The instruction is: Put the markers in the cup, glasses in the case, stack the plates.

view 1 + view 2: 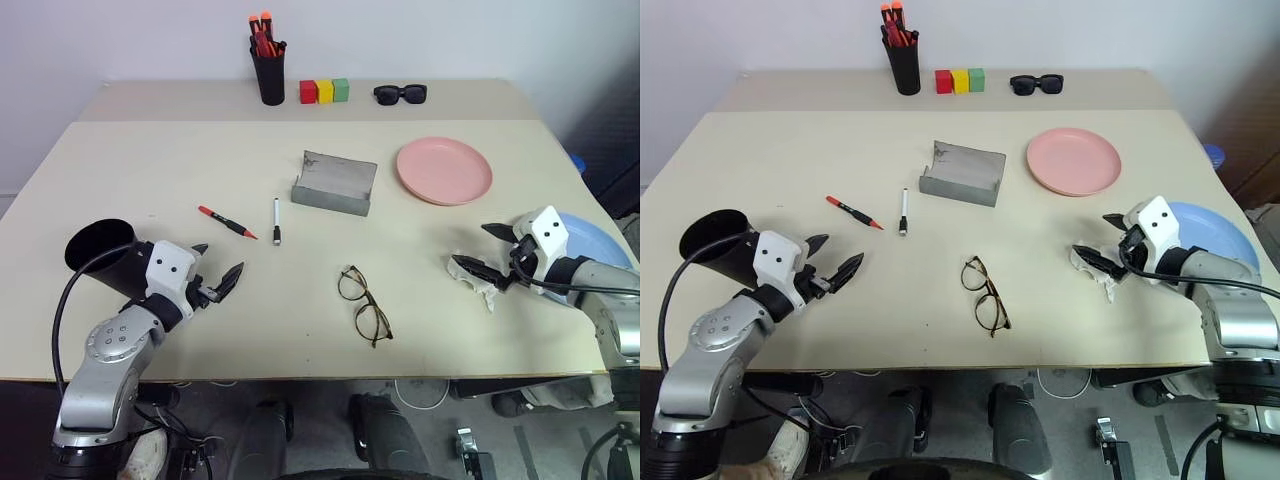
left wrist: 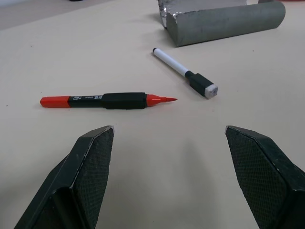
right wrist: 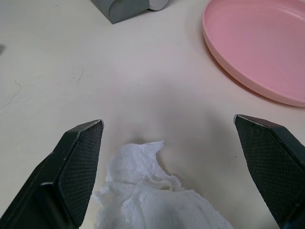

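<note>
Beige table (image 1: 300,330): left gripper (image 1: 216,270) and right gripper (image 1: 478,248) both spread apart, empty

Red marker (image 1: 227,222) beside white marker (image 1: 277,220), black cup (image 1: 103,254) upright, glasses (image 1: 364,305) unfolded, grey case (image 1: 335,182) open, pink plate (image 1: 444,170), blue plate (image 1: 597,242)

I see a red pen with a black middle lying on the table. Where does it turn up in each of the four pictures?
Left eye view: the red marker lies left of centre, beside the white marker.
Right eye view: same spot, left of centre.
Left wrist view: across the middle, beyond the left hand.
Right wrist view: not in it.
Shared landmark: the grey case, just past both markers.
</note>
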You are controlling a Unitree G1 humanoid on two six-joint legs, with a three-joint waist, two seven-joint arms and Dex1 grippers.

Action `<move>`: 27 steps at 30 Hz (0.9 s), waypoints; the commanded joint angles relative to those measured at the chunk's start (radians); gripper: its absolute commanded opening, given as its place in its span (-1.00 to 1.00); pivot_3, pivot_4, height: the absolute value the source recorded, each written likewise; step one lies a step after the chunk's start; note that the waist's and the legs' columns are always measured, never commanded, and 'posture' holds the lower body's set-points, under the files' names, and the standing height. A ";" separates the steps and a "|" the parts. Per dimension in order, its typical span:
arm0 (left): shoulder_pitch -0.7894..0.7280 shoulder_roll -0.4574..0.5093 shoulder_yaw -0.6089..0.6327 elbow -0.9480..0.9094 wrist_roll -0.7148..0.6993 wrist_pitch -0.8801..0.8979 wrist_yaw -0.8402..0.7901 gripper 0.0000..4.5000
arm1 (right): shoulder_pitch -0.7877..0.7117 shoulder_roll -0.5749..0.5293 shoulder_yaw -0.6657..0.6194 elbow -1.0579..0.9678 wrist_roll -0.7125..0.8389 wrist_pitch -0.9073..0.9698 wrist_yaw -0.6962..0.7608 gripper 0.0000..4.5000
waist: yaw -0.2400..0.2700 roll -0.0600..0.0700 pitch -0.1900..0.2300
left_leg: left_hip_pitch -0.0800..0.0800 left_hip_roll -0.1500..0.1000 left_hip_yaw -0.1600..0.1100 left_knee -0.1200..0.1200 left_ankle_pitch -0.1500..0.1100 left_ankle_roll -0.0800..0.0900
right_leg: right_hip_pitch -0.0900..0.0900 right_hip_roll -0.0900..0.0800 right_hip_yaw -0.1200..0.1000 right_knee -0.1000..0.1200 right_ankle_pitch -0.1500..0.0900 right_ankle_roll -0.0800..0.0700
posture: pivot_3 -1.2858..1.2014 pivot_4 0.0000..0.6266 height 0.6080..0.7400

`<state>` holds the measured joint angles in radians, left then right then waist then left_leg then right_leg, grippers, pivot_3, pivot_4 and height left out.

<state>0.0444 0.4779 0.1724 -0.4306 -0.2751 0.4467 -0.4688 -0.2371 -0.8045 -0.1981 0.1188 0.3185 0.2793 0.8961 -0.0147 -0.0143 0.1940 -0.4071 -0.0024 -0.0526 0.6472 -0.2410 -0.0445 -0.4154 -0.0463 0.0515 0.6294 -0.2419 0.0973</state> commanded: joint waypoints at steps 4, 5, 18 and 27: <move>-0.014 -0.003 0.003 -0.053 -0.013 0.014 0.013 0.70 | -0.017 0.005 -0.012 -0.032 0.005 -0.010 -0.009 1.00 | 0.000 0.000 0.000 | 0.000 0.000 0.000 0.000 0.000 0.000 | 0.000 0.000 0.000 0.000 0.000 0.000 | 0.03 -0.52 1.00; -0.018 -0.002 0.005 -0.056 -0.016 0.018 0.013 0.70 | -0.017 0.009 -0.010 -0.034 0.005 -0.012 -0.012 1.00 | 0.000 0.000 0.000 | 0.000 0.000 0.000 0.000 0.000 0.000 | 0.000 0.000 0.000 0.000 0.000 0.000 | 0.03 -0.52 1.00; -0.078 -0.022 -0.080 -0.075 0.037 0.091 0.074 0.70 | -0.072 0.086 0.053 -0.049 -0.053 -0.034 -0.099 1.00 | 0.000 0.000 0.000 | 0.001 0.000 -0.001 0.000 0.000 0.000 | 0.001 0.000 0.000 0.001 0.000 0.001 | 0.03 -0.52 1.00; -0.337 -0.181 -0.163 0.067 0.123 0.261 0.280 0.94 | 0.007 0.161 0.086 -0.319 -0.017 0.058 -0.170 1.00 | 0.004 0.000 0.000 | 0.001 -0.001 -0.004 0.004 0.000 0.000 | 0.004 0.001 -0.002 0.001 0.002 0.004 | 0.03 -0.52 1.00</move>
<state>-0.2678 0.3144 0.0055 -0.3729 -0.1787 0.6647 -0.2453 -0.2354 -0.6447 -0.1009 -0.1356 0.2816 0.3178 0.7458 -0.0107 -0.0148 0.1936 -0.4060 -0.0040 -0.0568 0.6512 -0.2408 -0.0445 -0.4107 -0.0459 0.0495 0.6303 -0.2395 0.1020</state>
